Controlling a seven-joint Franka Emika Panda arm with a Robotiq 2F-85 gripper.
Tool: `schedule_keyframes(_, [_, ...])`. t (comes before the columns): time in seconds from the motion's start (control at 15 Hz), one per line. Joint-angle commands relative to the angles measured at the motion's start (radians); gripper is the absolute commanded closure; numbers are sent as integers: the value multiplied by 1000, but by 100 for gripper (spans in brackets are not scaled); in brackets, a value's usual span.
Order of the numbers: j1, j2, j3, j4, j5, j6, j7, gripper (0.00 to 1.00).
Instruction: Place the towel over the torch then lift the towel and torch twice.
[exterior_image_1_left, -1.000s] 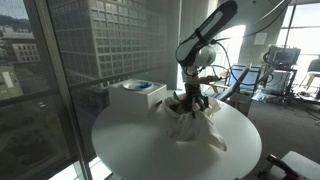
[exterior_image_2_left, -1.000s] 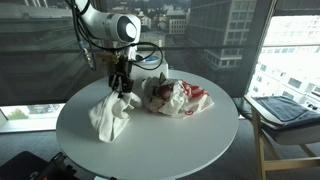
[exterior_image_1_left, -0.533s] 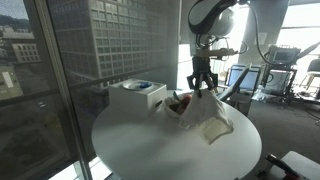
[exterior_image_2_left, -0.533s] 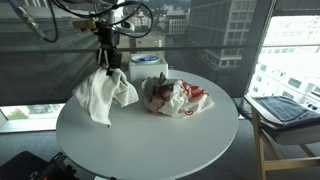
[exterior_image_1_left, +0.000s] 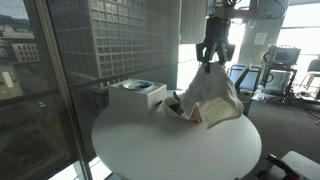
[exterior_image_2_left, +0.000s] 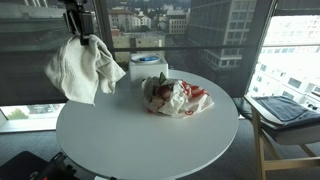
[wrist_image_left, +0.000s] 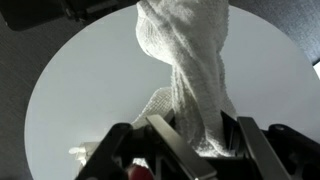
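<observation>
Towel (exterior_image_1_left: 213, 93) (exterior_image_2_left: 82, 68), white, bunched, suspended from jaws clear above round table (exterior_image_1_left: 150, 150) (exterior_image_2_left: 140, 140) in both exterior views. Wrist view: jaws clamped on gathered top of towel (wrist_image_left: 190, 70), cloth hanging toward table. Red-and-white bag (exterior_image_2_left: 178, 97) near table centre. White box (exterior_image_1_left: 137, 95) at table edge.

Towel (exterior_image_2_left: 82, 68) hangs above table (exterior_image_2_left: 130, 140), bag (exterior_image_2_left: 178, 98) alongside.

No text, label, brand or number can be read anywhere; the red print on the crumpled bag (exterior_image_2_left: 180, 98) is too blurred to make out.
</observation>
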Motion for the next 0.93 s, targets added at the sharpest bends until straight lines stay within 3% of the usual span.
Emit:
schedule_keyframes(0.0, [-19,-89,41,-55,-19,19,20,81])
schedule_keyframes(0.2, [-55,6,20,-73,-67,135,-40,82])
schedule_keyframes(0.53, [-100,263,2,-107,-135,465,-64,82])
schedule_keyframes(0.87, [-69,557,-40,-42,-82,638,-162,82])
